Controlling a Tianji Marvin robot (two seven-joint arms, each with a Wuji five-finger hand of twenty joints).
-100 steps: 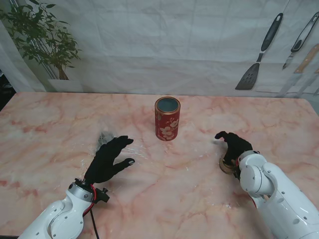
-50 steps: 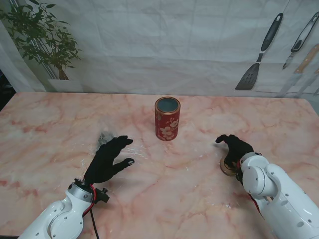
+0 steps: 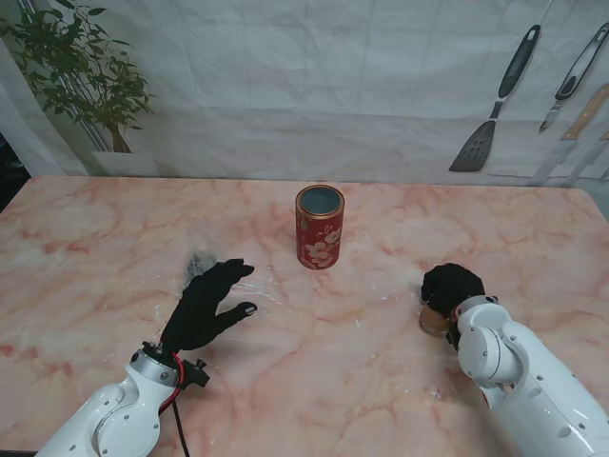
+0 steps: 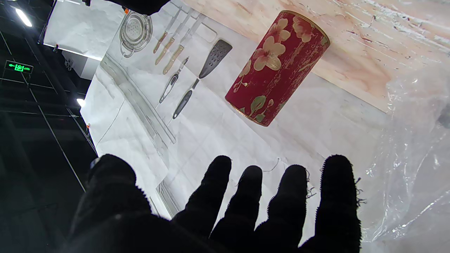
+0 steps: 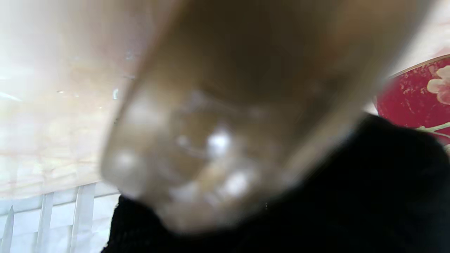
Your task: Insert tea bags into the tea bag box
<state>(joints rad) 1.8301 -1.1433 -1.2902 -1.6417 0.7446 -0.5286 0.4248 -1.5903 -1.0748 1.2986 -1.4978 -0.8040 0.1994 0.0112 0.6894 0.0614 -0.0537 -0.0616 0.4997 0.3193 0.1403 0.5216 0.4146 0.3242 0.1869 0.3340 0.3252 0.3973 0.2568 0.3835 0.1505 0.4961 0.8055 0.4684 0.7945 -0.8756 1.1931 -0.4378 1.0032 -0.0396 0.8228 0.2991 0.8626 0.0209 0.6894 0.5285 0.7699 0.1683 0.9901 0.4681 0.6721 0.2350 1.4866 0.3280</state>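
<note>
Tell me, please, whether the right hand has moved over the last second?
Yes: the right hand has curled its fingers in and drawn slightly nearer to me, away from the red tea bag box.

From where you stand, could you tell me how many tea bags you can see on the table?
2, both in clear wrap: one under the right robot hand, tea bag; one beyond the left robot hand, tea bag. Others may be hidden.

White glossy arms; black knit-gloved left hand (image 3: 211,303), right hand (image 3: 451,288); red cable.
</note>
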